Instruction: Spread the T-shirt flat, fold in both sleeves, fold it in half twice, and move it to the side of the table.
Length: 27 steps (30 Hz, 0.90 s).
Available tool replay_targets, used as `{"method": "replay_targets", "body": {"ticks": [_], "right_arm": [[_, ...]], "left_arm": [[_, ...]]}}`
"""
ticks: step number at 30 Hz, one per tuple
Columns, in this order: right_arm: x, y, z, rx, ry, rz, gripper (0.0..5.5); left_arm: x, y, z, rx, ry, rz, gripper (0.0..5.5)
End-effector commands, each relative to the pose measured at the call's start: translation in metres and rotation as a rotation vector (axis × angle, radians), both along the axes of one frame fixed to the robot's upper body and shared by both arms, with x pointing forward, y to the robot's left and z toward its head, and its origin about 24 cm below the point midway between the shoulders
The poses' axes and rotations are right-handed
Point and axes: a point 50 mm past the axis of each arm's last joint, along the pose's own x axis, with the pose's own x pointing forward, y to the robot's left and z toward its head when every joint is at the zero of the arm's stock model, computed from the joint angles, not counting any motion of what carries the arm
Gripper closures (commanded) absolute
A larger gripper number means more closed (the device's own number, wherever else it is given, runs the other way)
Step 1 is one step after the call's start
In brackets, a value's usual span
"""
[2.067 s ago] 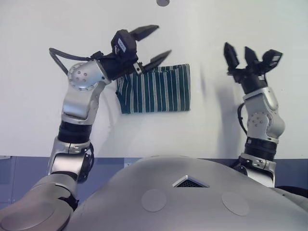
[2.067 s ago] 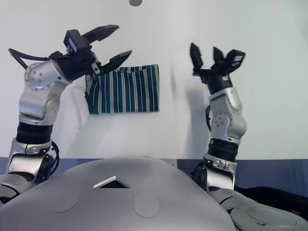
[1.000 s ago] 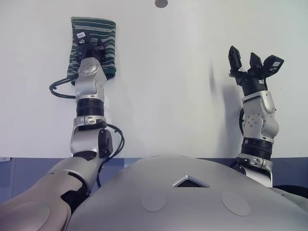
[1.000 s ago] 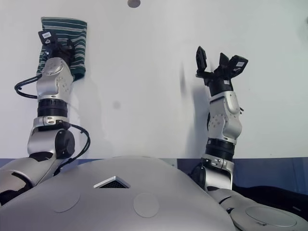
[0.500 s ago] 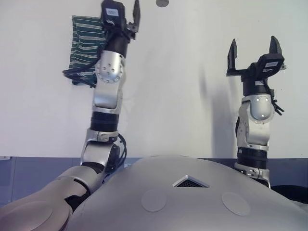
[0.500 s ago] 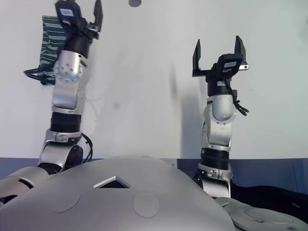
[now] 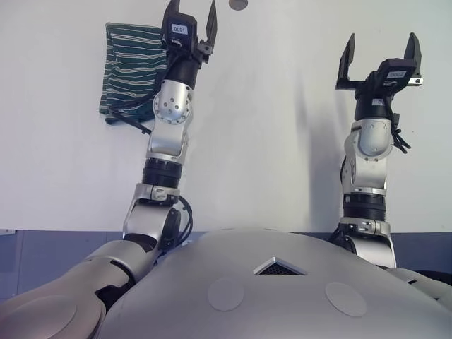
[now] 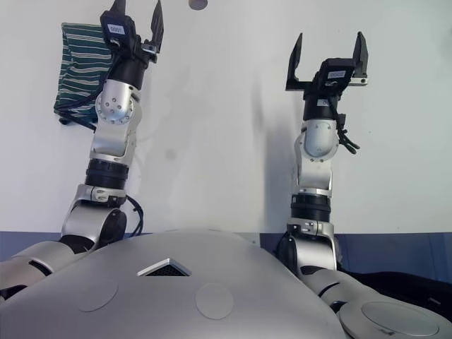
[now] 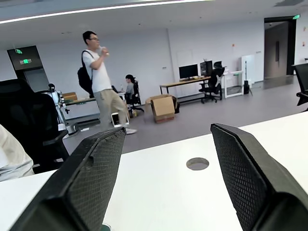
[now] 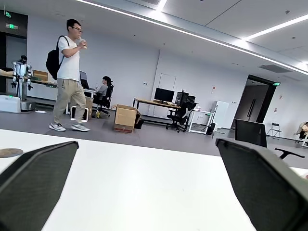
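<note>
Cloth of the folded T-shirt (image 7: pixel 131 67), a green rectangle with thin white stripes, lies at the far left of the smooth white table (image 7: pixel 268 141), beside the left forearm (image 7: pixel 169 134). Farther out, the right gripper (image 7: pixel 381 44) and the left gripper (image 7: pixel 191 10) are spread wide, with cross-hatched black fingers (image 9: pixel 94 173). The left one carries a small white label (image 7: pixel 179 30).

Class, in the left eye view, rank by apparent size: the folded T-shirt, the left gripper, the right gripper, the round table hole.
1. T-shirt
2. left gripper and right gripper: roughly alike, both raised nearer the camera, so unranked
3. round table hole
</note>
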Motion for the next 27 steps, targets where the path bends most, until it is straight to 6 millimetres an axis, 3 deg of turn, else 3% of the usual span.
{"method": "replay_targets", "body": {"ticks": [1, 8, 16, 19, 27], "right_arm": [[0.005, -0.001, 0.001, 0.008, -0.008, -0.044, 0.18], [0.004, -0.011, -0.006, 0.079, 0.002, -0.143, 0.18], [0.013, 0.006, -0.004, 0.122, 0.027, -0.041, 0.18], [0.019, 0.011, -0.003, 0.138, 0.039, -0.041, 0.18], [0.018, 0.025, 0.000, 0.120, -0.008, 0.091, 0.18]], "left_arm": [[0.007, -0.006, 0.010, -0.011, -0.038, -0.030, 2.24], [0.011, -0.012, 0.002, -0.003, 0.025, -0.049, 2.24], [0.014, -0.021, 0.012, -0.103, 0.012, 0.001, 2.24], [0.015, -0.022, 0.010, -0.092, 0.038, 0.110, 2.24], [0.007, -0.024, 0.008, -0.054, -0.033, 0.148, 2.24]]}}
